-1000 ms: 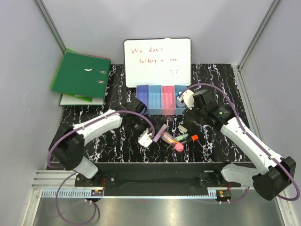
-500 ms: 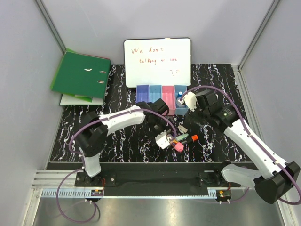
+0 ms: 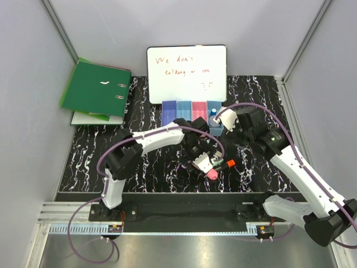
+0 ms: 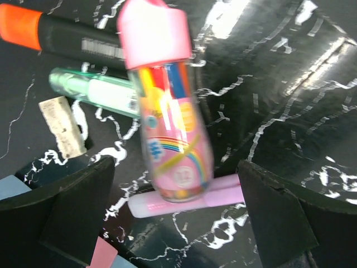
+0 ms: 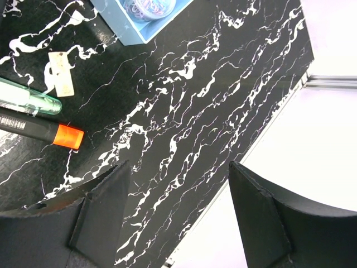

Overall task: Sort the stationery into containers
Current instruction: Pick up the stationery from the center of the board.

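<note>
- While the pink highlighter lies flat on the desk, the left fingers stand spread on either side of its lower end. They are released, and neither visibly touches it.
- That lower end rests across a lilac marker, and the pink cap points away from the fingers.
- Just beside the cap, the green highlighter and orange highlighter lie side by side. A small beige block sits near the left-hand finger.
- The right fingers are also released, with only bare desk between them. They are just beside the rightmost light blue bin, which holds a round blue piece.
- The row of bins stands just in front of the whiteboard. The green binder lies well apart at the far left.
- Open desk shows left of the left arm, and right of the right fingers up to the desk's edge.
</note>
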Controlling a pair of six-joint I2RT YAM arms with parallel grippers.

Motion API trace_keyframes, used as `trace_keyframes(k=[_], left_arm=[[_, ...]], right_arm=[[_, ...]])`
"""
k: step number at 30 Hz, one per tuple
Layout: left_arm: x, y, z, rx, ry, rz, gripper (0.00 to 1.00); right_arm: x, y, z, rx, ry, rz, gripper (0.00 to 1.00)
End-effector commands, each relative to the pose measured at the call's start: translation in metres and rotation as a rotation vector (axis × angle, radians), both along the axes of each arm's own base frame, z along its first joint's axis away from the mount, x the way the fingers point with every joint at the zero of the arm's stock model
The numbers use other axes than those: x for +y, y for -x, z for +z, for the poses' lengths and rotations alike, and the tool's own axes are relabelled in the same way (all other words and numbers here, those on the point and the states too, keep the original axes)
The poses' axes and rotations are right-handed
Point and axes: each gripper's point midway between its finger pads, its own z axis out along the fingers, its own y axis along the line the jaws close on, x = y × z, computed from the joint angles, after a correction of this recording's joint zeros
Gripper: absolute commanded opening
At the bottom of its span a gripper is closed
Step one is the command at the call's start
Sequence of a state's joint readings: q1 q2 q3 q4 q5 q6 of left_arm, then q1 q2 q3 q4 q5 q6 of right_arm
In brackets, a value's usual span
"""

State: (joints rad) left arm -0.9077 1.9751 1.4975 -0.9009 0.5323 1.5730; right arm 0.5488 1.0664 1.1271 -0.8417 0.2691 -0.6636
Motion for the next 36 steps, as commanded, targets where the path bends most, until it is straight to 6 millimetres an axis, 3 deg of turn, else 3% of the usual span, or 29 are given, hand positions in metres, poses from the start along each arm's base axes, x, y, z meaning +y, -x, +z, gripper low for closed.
trace_keyframes(k=[1,8,12,17,23,27,29,33,34,36], left_arm=[[-0.007,-0.003,0.004,0.019,-0.032,0.048,0.99],[-0.002,0.005,-0.007,0.038,-0.076,0.046,0.98],[-0.002,0.007,-0.014,0.05,-0.101,0.06,0.92],[0.0,0.009,-0.021,0.068,-0.128,0.084,0.65],[-0.001,0.008,-0.022,0.077,-0.134,0.104,0.46],[-0.003,0.004,-0.023,0.079,-0.142,0.153,0.07],[-0.004,0.0,-0.02,0.072,-0.13,0.195,0.0],[-0.004,-0.005,-0.006,0.068,-0.063,0.277,0.0],[-0.008,-0.01,0.007,0.053,-0.016,0.307,0.0],[-0.003,-0.009,0.008,0.048,-0.003,0.325,0.0]], right_arm=[[0.003,-0.005,0.024,-0.082,-0.036,0.02,0.78],[0.003,-0.007,0.032,-0.115,-0.044,0.024,0.78],[0.004,-0.007,0.031,-0.118,-0.05,0.022,0.78],[0.002,-0.007,0.032,-0.129,-0.051,0.018,0.78],[0.003,-0.01,0.035,-0.141,-0.067,0.002,0.78],[0.001,-0.011,0.033,-0.148,-0.066,-0.015,0.77],[0.0,-0.008,0.031,-0.147,-0.068,-0.016,0.76],[-0.002,0.0,0.02,-0.13,-0.083,-0.01,0.74],[-0.002,0.002,0.021,-0.136,-0.095,-0.012,0.73],[-0.003,0.003,0.022,-0.142,-0.106,-0.023,0.73]])
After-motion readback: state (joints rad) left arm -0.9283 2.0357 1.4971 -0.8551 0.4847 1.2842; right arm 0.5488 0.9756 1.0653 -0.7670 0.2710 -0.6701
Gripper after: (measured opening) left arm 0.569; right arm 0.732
